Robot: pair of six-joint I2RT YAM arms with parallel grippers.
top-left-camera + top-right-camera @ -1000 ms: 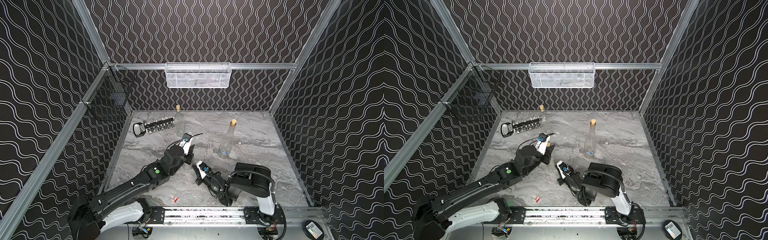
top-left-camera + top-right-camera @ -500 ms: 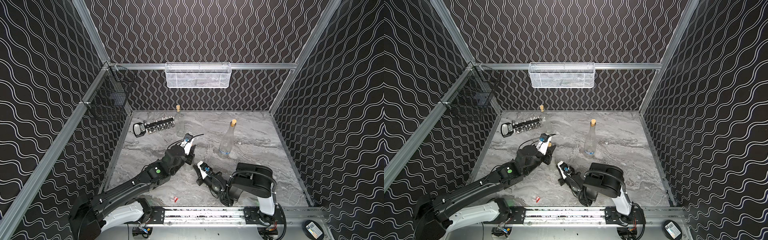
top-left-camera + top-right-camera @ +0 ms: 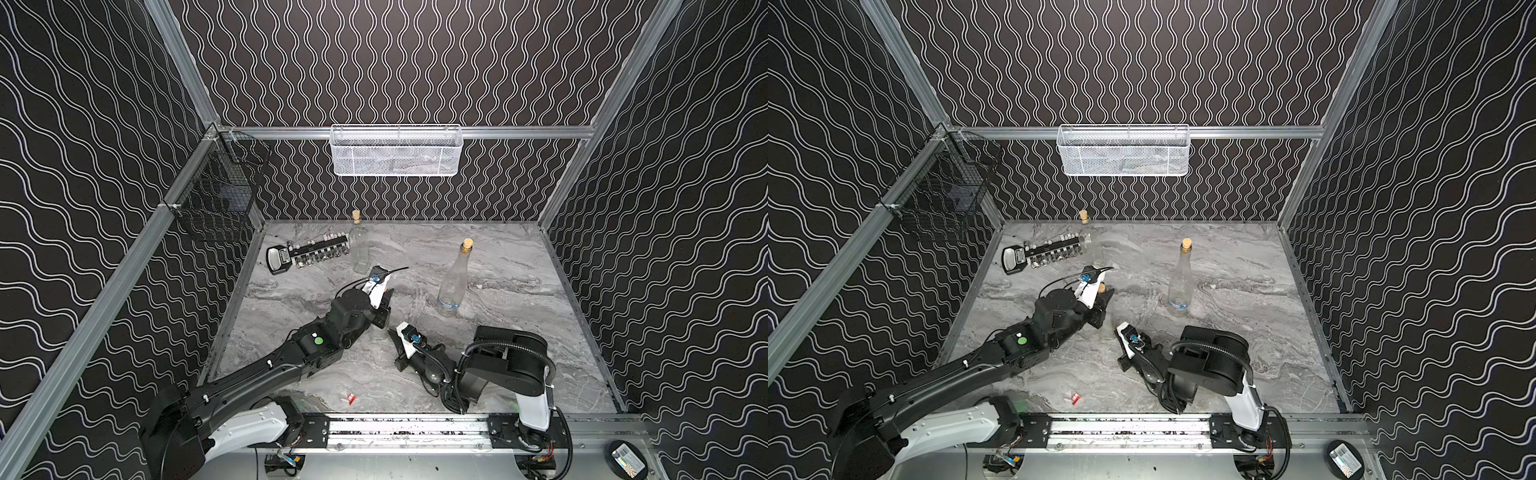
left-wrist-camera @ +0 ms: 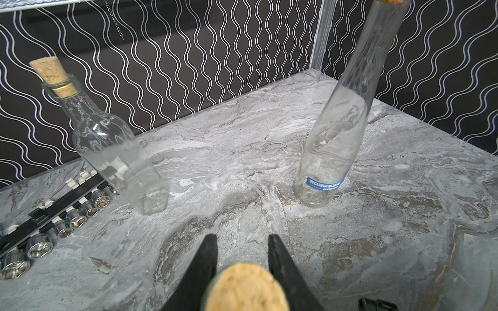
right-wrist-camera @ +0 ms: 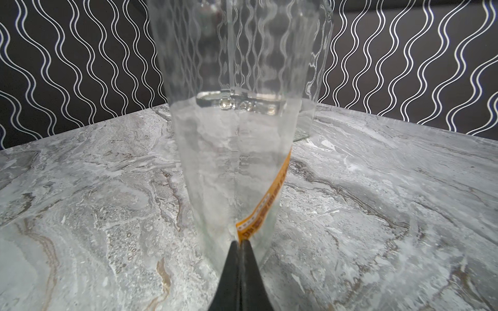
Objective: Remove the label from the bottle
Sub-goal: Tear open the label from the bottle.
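Glass: three bottles [image 3: 453, 286] are counted. The near bottle [image 5: 242, 134] is clamped by the left gripper [image 4: 241, 238]; its orange label [image 5: 269, 196], seen only by right wrist, is pinched by the closed right gripper [image 5: 239, 243].

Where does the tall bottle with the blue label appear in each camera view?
In both top views: the tall bottle stands upright, right of centre on the table.
Left wrist: tall bottle, blue label near its base.
Right wrist: not in it.
Shared landmark: the short corked bottle, beside the socket rail.
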